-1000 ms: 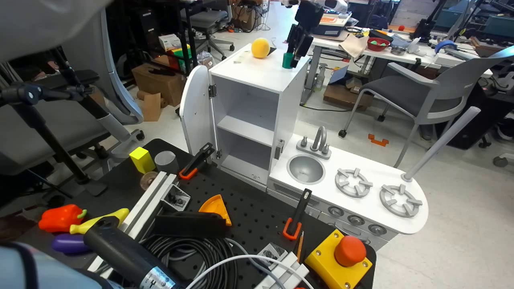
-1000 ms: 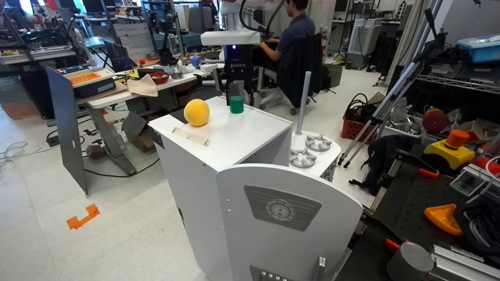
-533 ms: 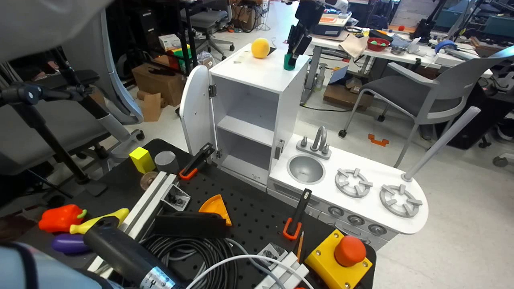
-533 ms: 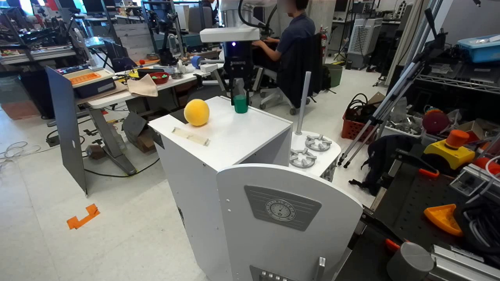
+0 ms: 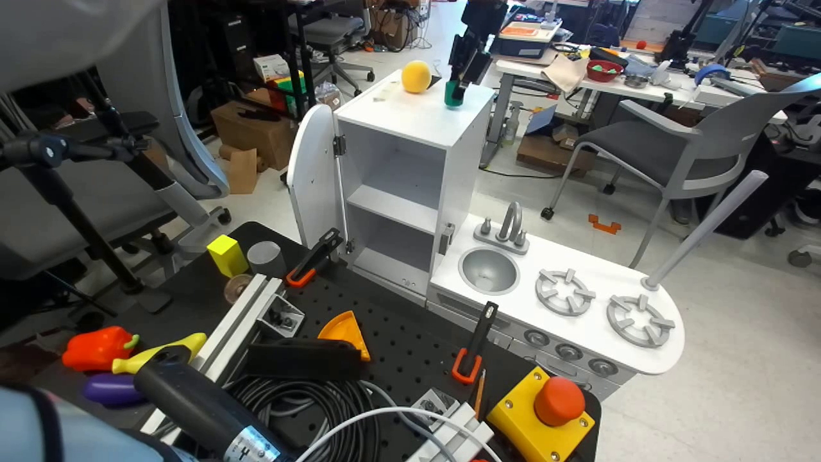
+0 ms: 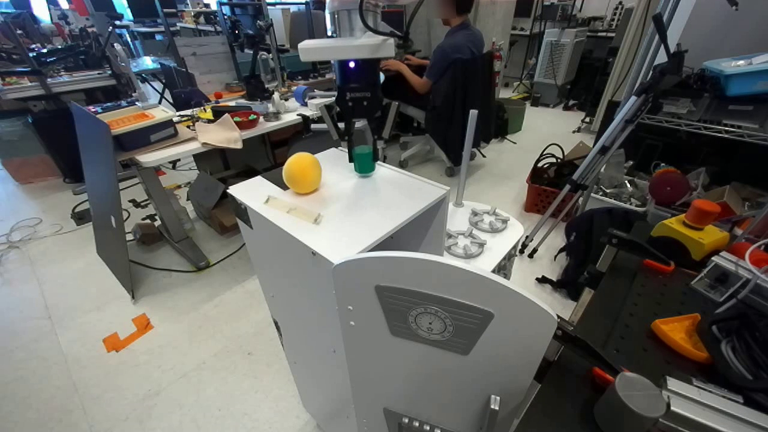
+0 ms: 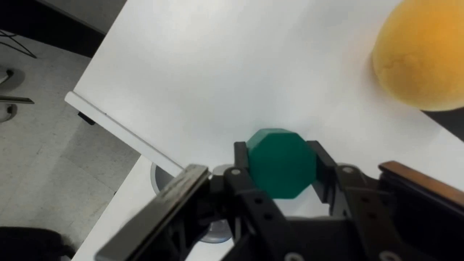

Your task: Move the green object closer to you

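Observation:
The green object is a short block, its top eight-sided in the wrist view. My gripper is shut on it, with one dark finger against each side. In an exterior view the green object appears upright over the white cabinet top; a pale band shows under it, and I cannot tell whether it touches the surface. Another exterior view has the green object near the top's far right, partly hidden by a finger.
A yellow ball sits on the same top, near the green object. A strip of tape lies near an edge. The raised lip borders one side, with the toy sink lower down. The cabinet door hangs open.
The jaws have closed on the green object. It first shifted slightly with the closing fingers, then moved back together with the gripper, towards the ball's side in both exterior views.

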`<state>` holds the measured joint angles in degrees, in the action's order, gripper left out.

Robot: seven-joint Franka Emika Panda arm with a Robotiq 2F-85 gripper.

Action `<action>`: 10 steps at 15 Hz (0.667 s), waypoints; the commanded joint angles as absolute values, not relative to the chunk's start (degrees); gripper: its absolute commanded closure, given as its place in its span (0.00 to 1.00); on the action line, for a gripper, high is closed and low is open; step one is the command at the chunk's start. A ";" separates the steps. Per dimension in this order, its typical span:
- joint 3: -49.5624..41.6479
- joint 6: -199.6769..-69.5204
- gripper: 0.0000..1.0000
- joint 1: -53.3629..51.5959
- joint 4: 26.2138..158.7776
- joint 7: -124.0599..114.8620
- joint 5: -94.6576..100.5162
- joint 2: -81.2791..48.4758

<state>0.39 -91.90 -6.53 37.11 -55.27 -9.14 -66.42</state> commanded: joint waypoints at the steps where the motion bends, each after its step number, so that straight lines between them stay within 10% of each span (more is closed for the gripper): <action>1: 0.63 -88.73 0.82 -8.35 37.91 -52.28 -8.07 -64.66; 10: 0.15 -84.86 0.82 -11.13 41.34 -47.17 -5.75 -62.70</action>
